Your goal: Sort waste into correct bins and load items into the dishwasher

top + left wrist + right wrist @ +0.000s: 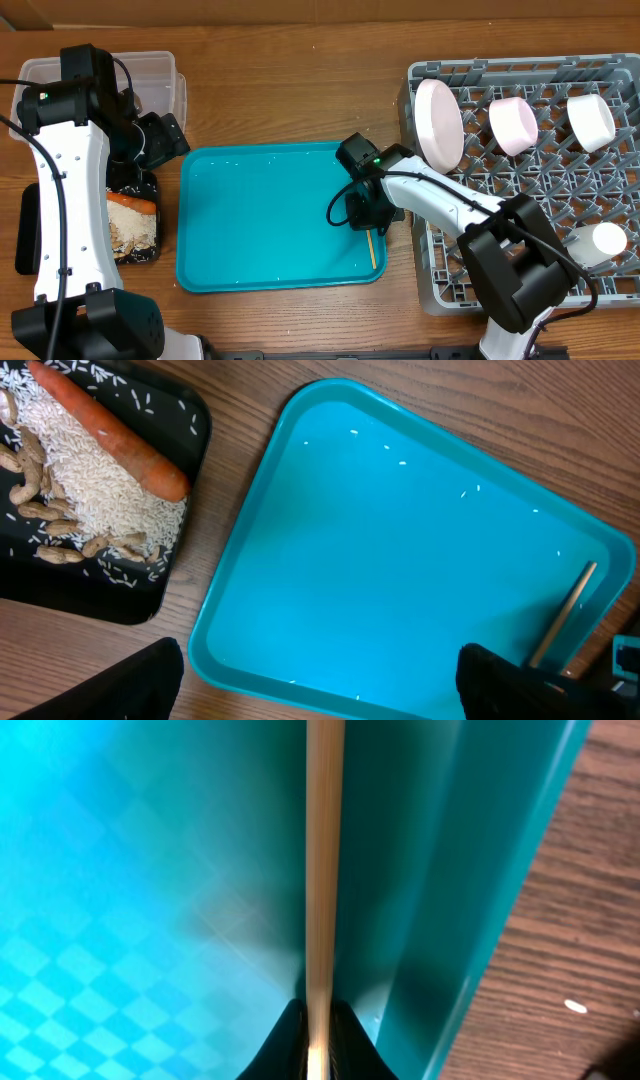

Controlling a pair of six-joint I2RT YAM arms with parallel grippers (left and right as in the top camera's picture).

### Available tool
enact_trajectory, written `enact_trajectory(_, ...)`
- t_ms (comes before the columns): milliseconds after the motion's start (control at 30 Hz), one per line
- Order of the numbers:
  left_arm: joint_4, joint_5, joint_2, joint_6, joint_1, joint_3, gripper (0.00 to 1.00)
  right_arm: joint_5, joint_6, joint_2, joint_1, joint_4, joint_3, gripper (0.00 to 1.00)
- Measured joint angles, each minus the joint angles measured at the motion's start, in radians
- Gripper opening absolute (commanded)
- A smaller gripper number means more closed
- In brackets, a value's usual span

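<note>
One chopstick (324,870): I see it inside the teal tray (270,220), just beside the right rim.
Right claw (368,222): fingertips pinched tight around the middle of the chopstick.
Left claw (165,140): fingers spread wide, holding nothing, above the black tray (100,610) and the teal tray's left edge.
Black tray: carrot (110,430), peanuts (40,510), rice (100,490).
Rack (520,68): plate (438,122), two bowls (513,125), cup (605,240).
</note>
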Motion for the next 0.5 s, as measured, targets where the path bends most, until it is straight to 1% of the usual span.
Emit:
enact_trajectory(133,0.0,0.0,0.0,0.0,0.0,0.0,0.89,-0.005,0.004,-0.067,0.0,-0.056,0.014,0.05)
enact_trajectory(367,0.0,0.0,0.0,0.0,0.0,0.0,0.89,0.022,-0.008,-0.369,0.0,-0.218,0.054,0.05)
enact_trajectory(500,0.0,0.0,0.0,0.0,0.0,0.0,0.89,0.092,-0.021,-0.465,-0.006,-0.346,0.056,0.06)
